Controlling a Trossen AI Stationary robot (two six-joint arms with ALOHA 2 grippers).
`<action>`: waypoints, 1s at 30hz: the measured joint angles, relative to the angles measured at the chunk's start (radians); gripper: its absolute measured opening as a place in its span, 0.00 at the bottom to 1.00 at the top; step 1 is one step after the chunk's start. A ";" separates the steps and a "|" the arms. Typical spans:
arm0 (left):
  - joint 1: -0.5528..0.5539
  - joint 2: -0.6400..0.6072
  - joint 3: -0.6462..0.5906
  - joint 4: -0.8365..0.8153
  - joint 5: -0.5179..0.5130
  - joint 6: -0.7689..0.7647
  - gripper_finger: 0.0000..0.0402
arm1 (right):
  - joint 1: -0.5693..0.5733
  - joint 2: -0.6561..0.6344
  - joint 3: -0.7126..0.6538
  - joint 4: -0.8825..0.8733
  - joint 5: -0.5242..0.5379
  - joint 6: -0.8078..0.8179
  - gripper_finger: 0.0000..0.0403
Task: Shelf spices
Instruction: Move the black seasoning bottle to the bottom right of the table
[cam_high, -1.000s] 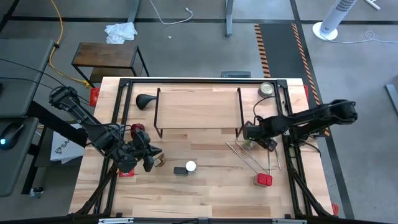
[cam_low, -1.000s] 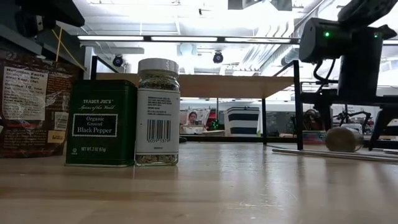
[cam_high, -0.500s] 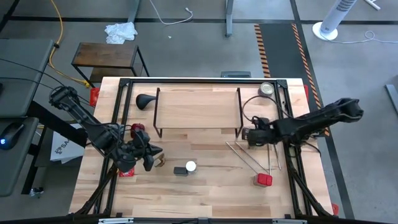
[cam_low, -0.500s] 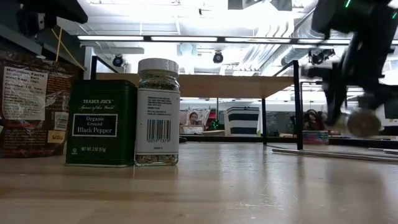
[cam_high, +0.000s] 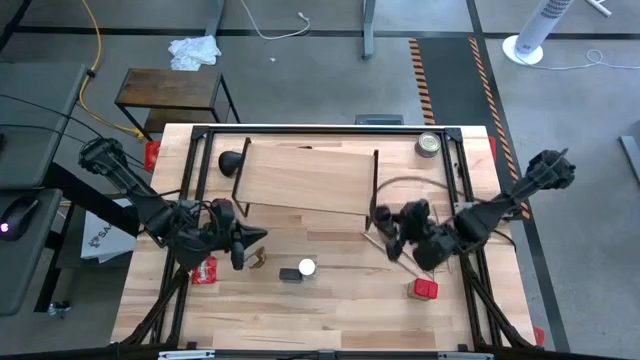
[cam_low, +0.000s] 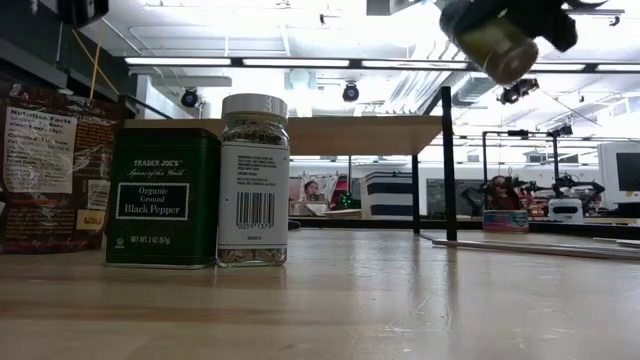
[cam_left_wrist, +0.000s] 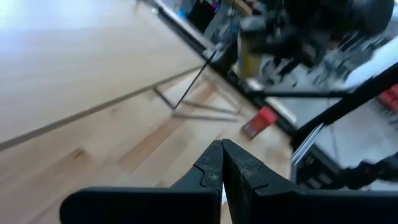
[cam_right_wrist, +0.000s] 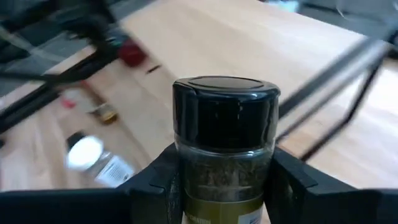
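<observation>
The shelf (cam_high: 305, 178), a light-wood board on black rod frames, stands askew at the table's far middle. In the low view the shelf (cam_low: 330, 136) shows beyond two spice containers. My right gripper (cam_high: 388, 228) is off the shelf's right end, shut on a black-capped spice jar (cam_right_wrist: 225, 143) that hangs high over the table (cam_low: 497, 40). My left gripper (cam_high: 255, 235) is shut on nothing near the shelf's left frame; its fingertips (cam_left_wrist: 222, 163) meet. A clear white-capped jar (cam_high: 298, 270) stands upright at mid-table, with a small tan holder (cam_high: 258, 260) beside it. My right gripper pinches the jar between its two fingers (cam_right_wrist: 163, 174), on the glass body (cam_right_wrist: 225, 180) just below the black cap (cam_right_wrist: 225, 102). The fingers come roughly level from the table's right, and the cap sticks out past them. The jar is lifted clear and tilted.
A green black-pepper tin (cam_low: 162, 198), a white-capped jar (cam_low: 254, 180) and a brown packet (cam_low: 45, 165) stand close to the low camera. A silver tin (cam_high: 429, 144) sits at the far right corner. Thin metal rods (cam_high: 405, 258) and a red block (cam_high: 424, 289) lie near the right gripper.
My right gripper has risen from the table by the shelf's right end and turned, carrying the jar up clear and tipping it. The shelf has slid toward the table's left and turned slightly. My left gripper has edged toward the shelf's left frame.
</observation>
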 joint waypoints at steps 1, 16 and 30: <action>0.000 0.000 0.000 0.020 -0.011 0.004 0.00 | 0.032 0.013 0.000 0.022 0.006 -0.011 0.37; 0.000 0.000 0.000 0.099 -0.163 0.168 0.00 | 0.339 0.532 -0.009 0.485 0.414 0.135 0.37; -0.040 0.000 0.000 0.098 -0.055 0.372 0.00 | 0.286 0.944 0.265 0.648 0.471 -0.096 0.37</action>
